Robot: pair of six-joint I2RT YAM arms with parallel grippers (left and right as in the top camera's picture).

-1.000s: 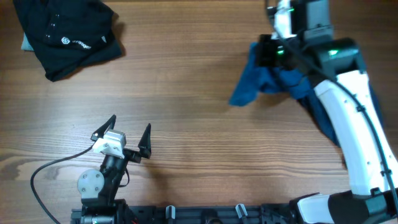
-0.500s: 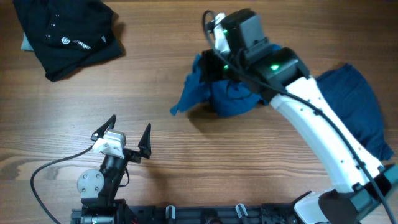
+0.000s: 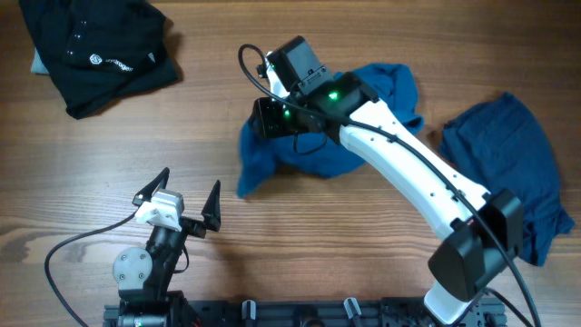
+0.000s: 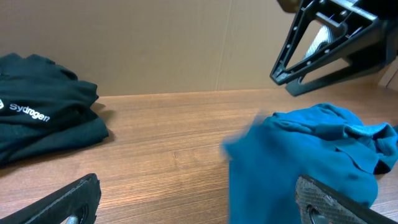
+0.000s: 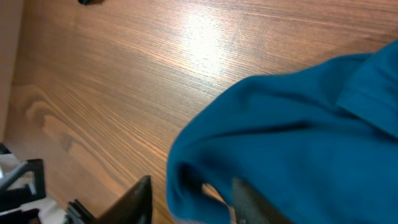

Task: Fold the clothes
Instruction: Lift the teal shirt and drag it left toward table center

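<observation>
Across the wooden table (image 3: 109, 127) you have three heaps of cloth, so settle which one you are working on. The mid-blue T-shirt (image 3: 363, 91) lies bunched near the middle, with one tongue of fabric trailing toward the near edge. The darker blue garment (image 3: 508, 173) sits apart at the right edge, and a black garment (image 3: 91, 50) lies in the far left corner, out of your way.

Your right arm reaches over the T-shirt. The right gripper (image 3: 272, 118) is well above the shirt's left side, its jaws parted over the cloth. The wrist view shows a strip of bare wood between one finger (image 5: 140, 199) and the cloth, so I judge nothing is pinched.

Your left gripper (image 3: 183, 195) rests near the front edge with its jaws spread wide, holding nothing, just short of the trailing tongue.

The shirt is too crumpled to fold as it lies. Spread it flat first: lift the right arm clear, find two opposite edges, take one with each gripper and pull gently apart. Take a single layer only, or the bunch will simply slide along the table.
</observation>
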